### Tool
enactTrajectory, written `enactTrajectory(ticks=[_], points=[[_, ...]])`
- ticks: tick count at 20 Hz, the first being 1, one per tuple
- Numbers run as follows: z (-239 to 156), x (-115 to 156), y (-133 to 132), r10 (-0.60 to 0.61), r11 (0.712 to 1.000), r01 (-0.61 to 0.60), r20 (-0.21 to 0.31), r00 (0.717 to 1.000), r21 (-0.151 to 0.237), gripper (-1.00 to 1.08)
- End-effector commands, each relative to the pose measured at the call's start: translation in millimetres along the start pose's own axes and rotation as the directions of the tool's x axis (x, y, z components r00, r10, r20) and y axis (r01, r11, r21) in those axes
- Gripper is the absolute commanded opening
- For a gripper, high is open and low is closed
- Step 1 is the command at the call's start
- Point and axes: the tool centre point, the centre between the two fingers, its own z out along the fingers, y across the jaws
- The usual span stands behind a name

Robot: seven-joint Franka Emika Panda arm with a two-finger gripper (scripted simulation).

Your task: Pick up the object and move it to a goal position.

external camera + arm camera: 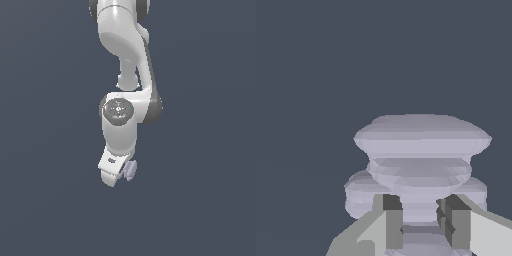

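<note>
Since ridged lump (pixel 421 150) is wider than pincer (pixel 421 220) gap, fingers (pixel 391 220) clamp its thin waist btwn discs, w/ wide flange ahead. Lump pokes out at arm's tip, exterior view's right; goal unmarked.

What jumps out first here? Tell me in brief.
The white arm hangs down the middle of the exterior view against a plain dark background. At its lower end the gripper is shut on the object, a pale lavender ridged lump. In the wrist view it fills the lower middle of the frame, the two fingers pressed on either side of a narrow part of it.
</note>
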Motion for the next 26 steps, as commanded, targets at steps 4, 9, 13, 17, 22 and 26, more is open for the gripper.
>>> enactTrajectory(ticks=[4, 9, 13, 17, 22, 26], points=[[-55, 28, -16, -0.001, 1.000, 0.001, 0.001, 1.000, 0.002, -1.00], [-104, 53, -29, 0.000, 1.000, 0.000, 0.002, 1.000, 0.005, -1.00], [-143, 73, -39, 0.000, 1.000, 0.000, 0.002, 1.000, 0.007, -1.00], [-178, 91, -47, 0.001, 1.000, -0.001, 0.002, 1.000, 0.009, -1.00], [-209, 107, -54, 0.002, 1.000, -0.002, 0.002, 1.000, 0.011, -1.00], [-223, 115, -56, 0.002, 1.000, -0.002, 0.002, 1.000, 0.012, -1.00]])
